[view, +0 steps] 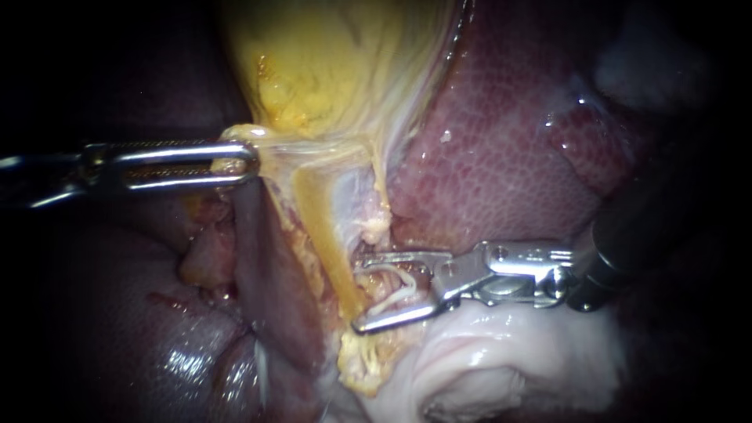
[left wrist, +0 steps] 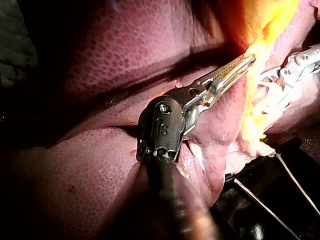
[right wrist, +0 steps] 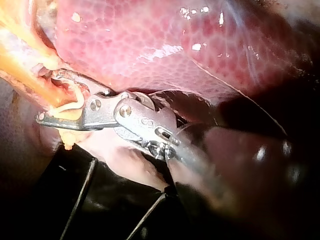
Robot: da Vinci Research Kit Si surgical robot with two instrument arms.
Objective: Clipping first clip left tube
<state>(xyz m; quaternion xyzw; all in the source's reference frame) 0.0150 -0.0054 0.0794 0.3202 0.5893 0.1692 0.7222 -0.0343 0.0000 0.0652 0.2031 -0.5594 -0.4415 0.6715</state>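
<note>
At the far left, the left instrument [view: 251, 162] reaches in level. The hand at its tip, two long slim jaws, lies closed on the yellow fringe at the lower end of the gallbladder [view: 329, 63] and holds it out to the side. The left wrist view shows the same: toothed jaws together, their tips buried in yellow tissue.

From that fringe a yellow tube [view: 325, 235] runs down and slightly rightward. A paler strand lies to its right, so I take this one for the left tube. Its lower stretch passes between the jaws of the right instrument [view: 358, 294], which comes in over pale tissue below the liver [view: 486, 157]. That hand stands wide apart, yet carries an open white clip [view: 403, 283], one leg along each jaw.

By my reading, the step in hand is placement: the clip straddles the tube but is not yet squeezed. The next move calls for the tube to sit fully inside the clip, clear of the neighbouring strand, and then a firm close.

No container shows in any view.
</note>
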